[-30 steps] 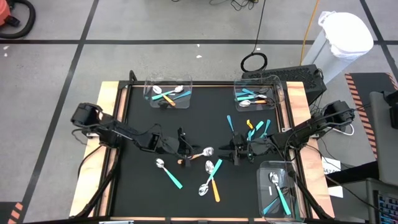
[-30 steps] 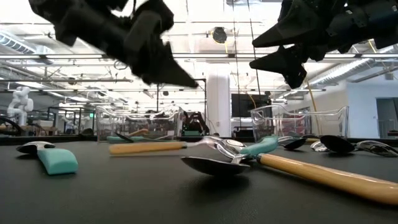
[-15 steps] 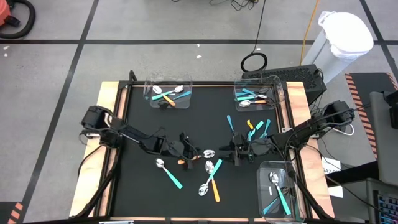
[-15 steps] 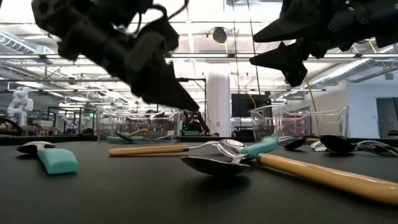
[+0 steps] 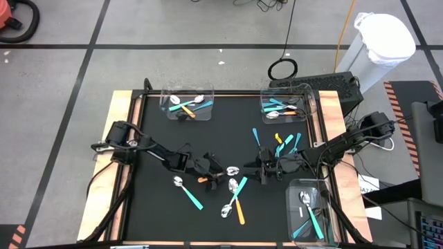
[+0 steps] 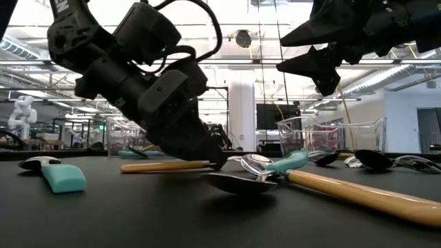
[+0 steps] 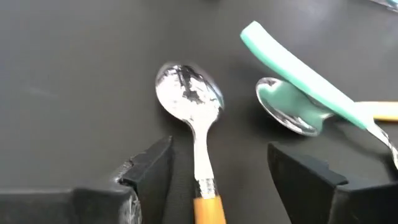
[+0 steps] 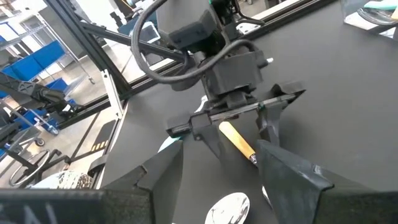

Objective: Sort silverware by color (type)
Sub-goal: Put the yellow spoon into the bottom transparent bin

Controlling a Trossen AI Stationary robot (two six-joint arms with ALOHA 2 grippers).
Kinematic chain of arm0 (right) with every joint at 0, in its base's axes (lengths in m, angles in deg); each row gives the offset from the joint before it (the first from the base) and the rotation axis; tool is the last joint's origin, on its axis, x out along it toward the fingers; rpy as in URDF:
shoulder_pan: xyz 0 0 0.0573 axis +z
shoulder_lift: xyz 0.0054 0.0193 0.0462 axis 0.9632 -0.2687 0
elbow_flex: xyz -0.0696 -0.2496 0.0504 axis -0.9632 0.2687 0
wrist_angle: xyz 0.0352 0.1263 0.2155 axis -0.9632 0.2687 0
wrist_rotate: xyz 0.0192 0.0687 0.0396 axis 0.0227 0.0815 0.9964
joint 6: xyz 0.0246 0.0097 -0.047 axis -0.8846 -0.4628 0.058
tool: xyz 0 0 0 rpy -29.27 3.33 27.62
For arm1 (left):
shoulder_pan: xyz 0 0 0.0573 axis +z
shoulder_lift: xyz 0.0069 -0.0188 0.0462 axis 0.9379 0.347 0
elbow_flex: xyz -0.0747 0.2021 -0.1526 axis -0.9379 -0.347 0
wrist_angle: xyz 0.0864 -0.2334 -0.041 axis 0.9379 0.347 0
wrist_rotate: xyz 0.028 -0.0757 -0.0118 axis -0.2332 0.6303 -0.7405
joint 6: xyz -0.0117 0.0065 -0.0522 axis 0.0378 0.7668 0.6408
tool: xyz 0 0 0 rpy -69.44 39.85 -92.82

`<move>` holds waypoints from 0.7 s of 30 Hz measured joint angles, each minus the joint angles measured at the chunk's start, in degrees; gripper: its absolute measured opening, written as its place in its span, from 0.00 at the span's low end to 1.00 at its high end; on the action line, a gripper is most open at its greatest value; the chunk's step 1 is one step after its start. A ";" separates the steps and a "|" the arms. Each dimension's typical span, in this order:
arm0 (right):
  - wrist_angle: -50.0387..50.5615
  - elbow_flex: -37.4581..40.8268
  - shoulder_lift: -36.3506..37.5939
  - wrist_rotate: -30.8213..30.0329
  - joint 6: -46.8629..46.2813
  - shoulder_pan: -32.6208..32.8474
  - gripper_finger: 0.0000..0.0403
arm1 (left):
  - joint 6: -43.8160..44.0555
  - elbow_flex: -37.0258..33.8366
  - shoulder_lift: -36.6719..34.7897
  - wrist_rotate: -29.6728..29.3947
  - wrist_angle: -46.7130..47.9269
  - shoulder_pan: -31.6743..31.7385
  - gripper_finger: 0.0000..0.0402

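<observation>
- Orange-handled spoon with shiny silver bowl (image 7: 198, 155) lies flat on the black table (image 5: 159, 214) near its middle; we see our left pincer (image 5: 210, 170) spread wide astride its handle, gripping nothing.
- Beyond it our right pincer (image 5: 263, 169) hovers, parted and empty.

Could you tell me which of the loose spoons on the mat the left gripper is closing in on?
The orange-handled spoon lying alone mid-mat: the left gripper has its open jaws on either side of the handle.
</observation>
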 joint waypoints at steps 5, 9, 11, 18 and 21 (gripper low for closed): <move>0.20 0.00 0.00 0.02 -0.15 0.00 0.50 | 1.30 1.39 0.68 0.15 1.84 1.07 0.57; 0.22 0.00 0.00 0.02 -0.21 0.00 0.50 | 1.15 2.23 0.96 0.08 3.14 1.27 0.43; 0.26 0.00 0.00 0.04 -0.35 0.00 0.50 | 0.80 2.26 1.00 0.01 3.37 1.30 0.34; 0.24 0.00 0.00 0.03 -0.24 1.01 0.50 | -0.23 2.33 1.00 -0.45 4.70 1.67 0.03; 0.29 0.00 0.00 0.00 -0.24 1.52 0.50 | -0.23 2.33 1.00 -1.10 4.70 1.71 0.03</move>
